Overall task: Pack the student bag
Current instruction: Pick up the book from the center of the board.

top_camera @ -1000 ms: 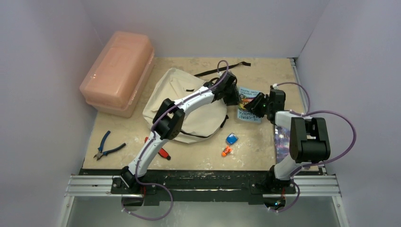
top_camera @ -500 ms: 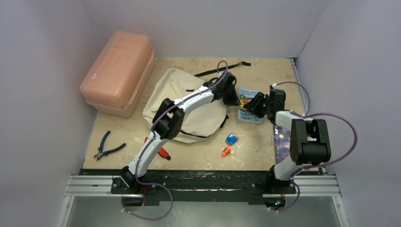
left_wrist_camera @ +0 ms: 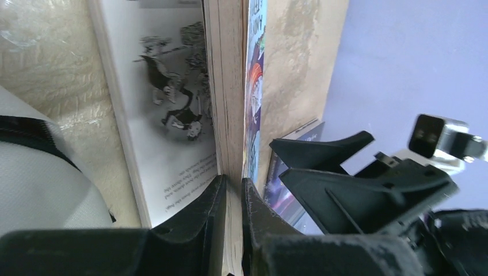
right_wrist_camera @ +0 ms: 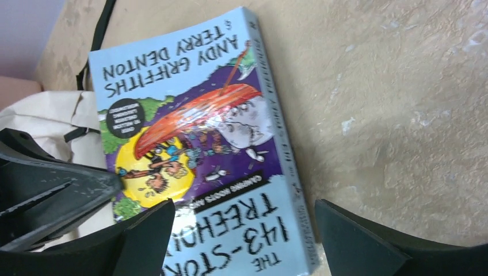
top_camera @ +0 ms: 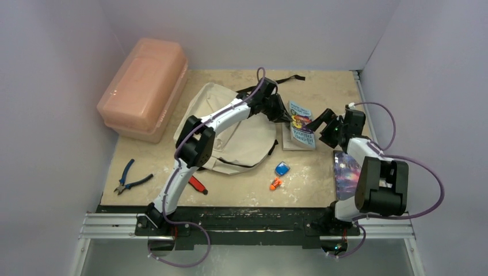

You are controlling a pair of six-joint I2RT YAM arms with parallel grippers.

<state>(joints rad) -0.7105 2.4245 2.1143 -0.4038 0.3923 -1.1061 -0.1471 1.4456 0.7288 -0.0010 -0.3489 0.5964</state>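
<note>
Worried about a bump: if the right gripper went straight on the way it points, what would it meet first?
The book, directly ahead of the right gripper, framed between its open fingers; how near is unclear.

Top external: we looked steeply down from above and behind the arm bases, far enough to take in the whole table (top_camera: 328, 86). Left wrist: we looked from very close along the page edges of the book (left_wrist_camera: 227, 103). Right wrist: we looked down, close, on its cover. All three views shared that book.
</note>
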